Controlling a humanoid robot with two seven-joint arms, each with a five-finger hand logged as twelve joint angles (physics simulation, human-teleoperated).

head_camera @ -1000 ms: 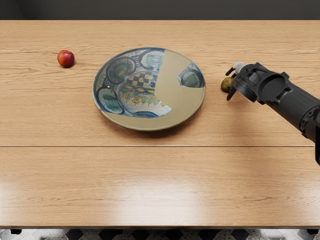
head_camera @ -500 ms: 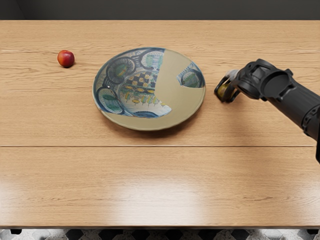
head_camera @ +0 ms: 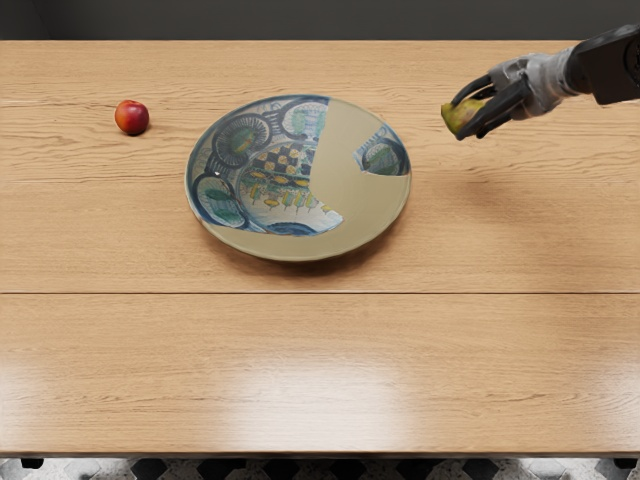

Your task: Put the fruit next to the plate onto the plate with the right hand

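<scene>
One patterned plate (head_camera: 372,218); one red fruit (head_camera: 131,117); one yellow-green fruit (head_camera: 461,116), clasped in right hand (head_camera: 498,96), long axis indiscernible.

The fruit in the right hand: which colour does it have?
The fruit is yellowish green; the head view shows it.

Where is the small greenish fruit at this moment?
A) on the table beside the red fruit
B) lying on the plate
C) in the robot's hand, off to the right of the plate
C: the right hand grips the greenish fruit, off to the right of the plate and not over it.
</scene>
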